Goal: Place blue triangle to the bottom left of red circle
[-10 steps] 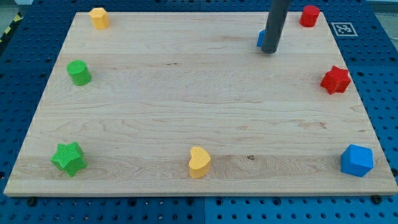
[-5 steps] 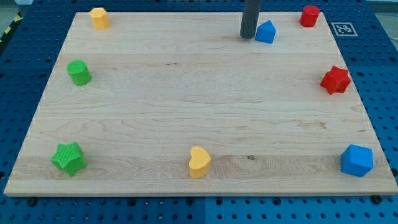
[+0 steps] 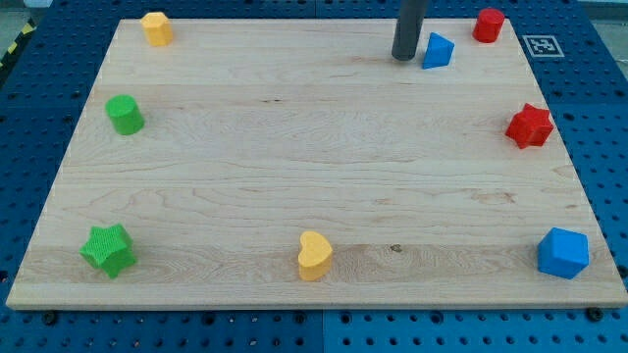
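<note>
Wooden board point(image 3: 294, 167) on blue pegboard, with the blue triangle point(image 3: 438, 50) near its top edge, sitting at about eight o'clock from the red circle point(image 3: 489, 25) and a little apart from it. With no claw to open or close, my tip point(image 3: 403, 56) grips nothing and rests just beside the triangle at its nine o'clock, so I judge a further nudge would carry it toward three o'clock.

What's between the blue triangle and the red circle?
Nothing: in the camera view only bare board separates the blue triangle from the red circle. My tip sits on the triangle's other side, to its left.
</note>
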Motion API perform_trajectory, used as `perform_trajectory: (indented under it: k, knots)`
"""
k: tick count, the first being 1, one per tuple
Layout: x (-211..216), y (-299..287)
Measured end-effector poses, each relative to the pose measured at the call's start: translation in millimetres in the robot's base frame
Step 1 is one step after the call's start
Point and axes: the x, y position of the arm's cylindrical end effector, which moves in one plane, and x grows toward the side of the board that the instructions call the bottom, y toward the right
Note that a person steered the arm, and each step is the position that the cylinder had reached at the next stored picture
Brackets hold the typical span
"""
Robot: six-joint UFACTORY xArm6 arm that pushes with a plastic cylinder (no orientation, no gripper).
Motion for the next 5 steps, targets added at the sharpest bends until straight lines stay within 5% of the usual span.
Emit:
perform_trajectory:
  k: [5]
  knots:
    - [-20.2, 38.7]
